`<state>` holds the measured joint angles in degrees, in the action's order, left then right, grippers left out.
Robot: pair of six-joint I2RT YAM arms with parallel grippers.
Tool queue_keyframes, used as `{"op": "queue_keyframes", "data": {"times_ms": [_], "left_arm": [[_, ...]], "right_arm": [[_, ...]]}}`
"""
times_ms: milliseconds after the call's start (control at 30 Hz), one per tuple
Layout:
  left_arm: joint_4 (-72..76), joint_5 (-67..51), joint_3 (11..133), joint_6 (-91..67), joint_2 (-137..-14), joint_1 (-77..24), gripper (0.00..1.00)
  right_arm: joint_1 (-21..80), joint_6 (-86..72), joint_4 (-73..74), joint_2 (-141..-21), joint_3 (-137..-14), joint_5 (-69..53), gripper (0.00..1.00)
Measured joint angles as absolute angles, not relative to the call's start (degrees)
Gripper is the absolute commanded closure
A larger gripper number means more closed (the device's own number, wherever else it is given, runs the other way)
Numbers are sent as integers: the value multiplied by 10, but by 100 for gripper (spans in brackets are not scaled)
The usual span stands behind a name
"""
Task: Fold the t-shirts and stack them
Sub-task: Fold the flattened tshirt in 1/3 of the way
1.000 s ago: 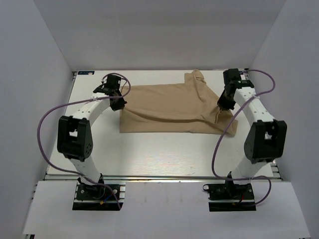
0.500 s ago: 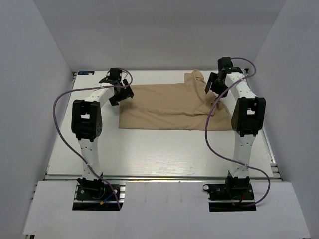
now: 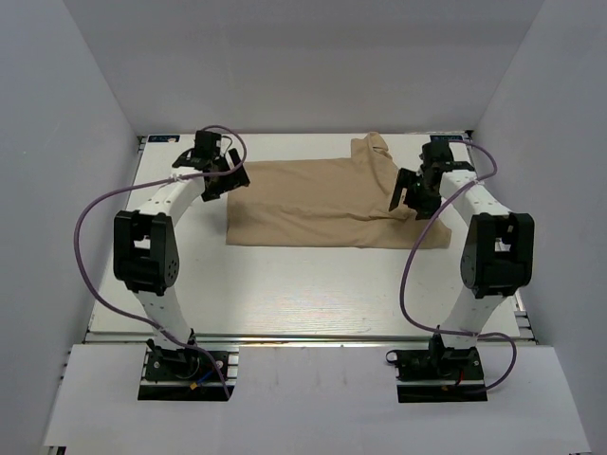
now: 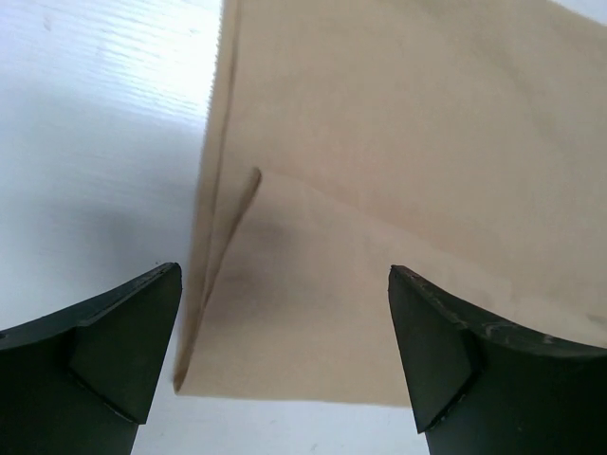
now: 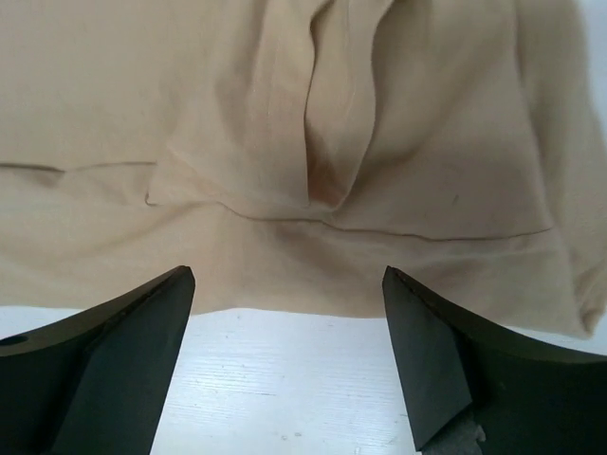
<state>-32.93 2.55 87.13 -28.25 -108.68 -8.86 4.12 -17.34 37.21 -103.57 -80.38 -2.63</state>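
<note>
Top external view: tan t-shirt [image 3: 322, 204] lying folded on white table [image 3: 285, 284]
Left gripper [image 4: 285, 273] and right gripper [image 5: 288, 273] both spread wide over its edges, grasping nothing

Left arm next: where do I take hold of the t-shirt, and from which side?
Pinch the t-shirt at its left-end corner, straight down from above, one finger outside on the table. The layers lie flat there, and the open left gripper straddles that edge.
</note>
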Motion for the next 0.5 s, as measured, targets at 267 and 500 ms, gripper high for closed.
{"op": "queue_keyframes", "data": {"times_ms": [267,500], "left_arm": [[-309,-25,762,-267,-1038,-96,0],[-308,-24,746,-265,-1034,-96,0]], "right_arm": [[41,-179,341,-1070,-781,-74,35],[41,-191,325,-1126,-816,-102,100]]}}
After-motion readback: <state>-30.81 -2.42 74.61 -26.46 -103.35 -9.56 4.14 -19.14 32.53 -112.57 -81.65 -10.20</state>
